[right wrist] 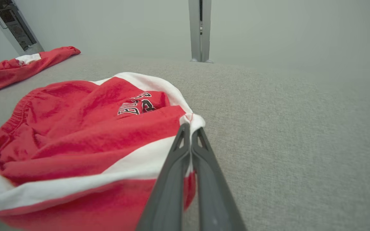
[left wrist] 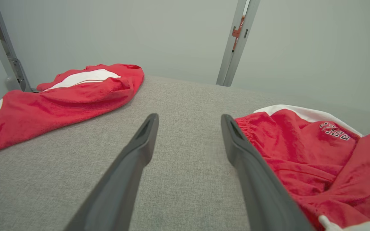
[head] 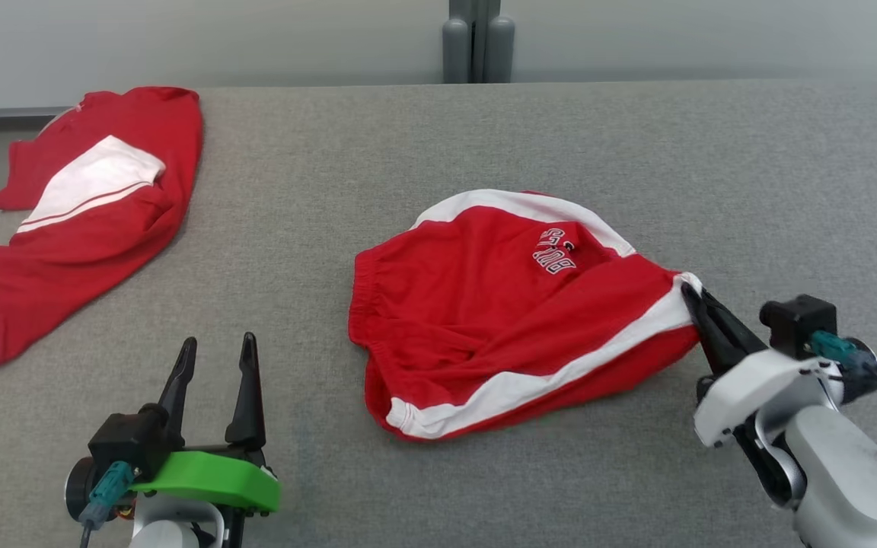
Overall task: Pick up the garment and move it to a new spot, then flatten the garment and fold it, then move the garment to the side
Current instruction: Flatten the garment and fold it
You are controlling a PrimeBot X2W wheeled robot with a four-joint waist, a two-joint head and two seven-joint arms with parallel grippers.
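Right jaws pinched tight on white-trimmed right corner of garment (head: 499, 320); dark fingers (right wrist: 172, 179) pressed together, cloth caught between tips. Left jaws wide apart, nothing between them, over near left part of worktop (head: 712, 167), left of garment, not touching it. Garment: red shorts, white bands, lettered logo, crumpled at worktop middle. Second red-and-white garment (head: 81, 221) at far left edge, well apart.

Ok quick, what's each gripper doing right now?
Left gripper: open, holding nothing.
Right gripper: shut on a corner of the red shorts.
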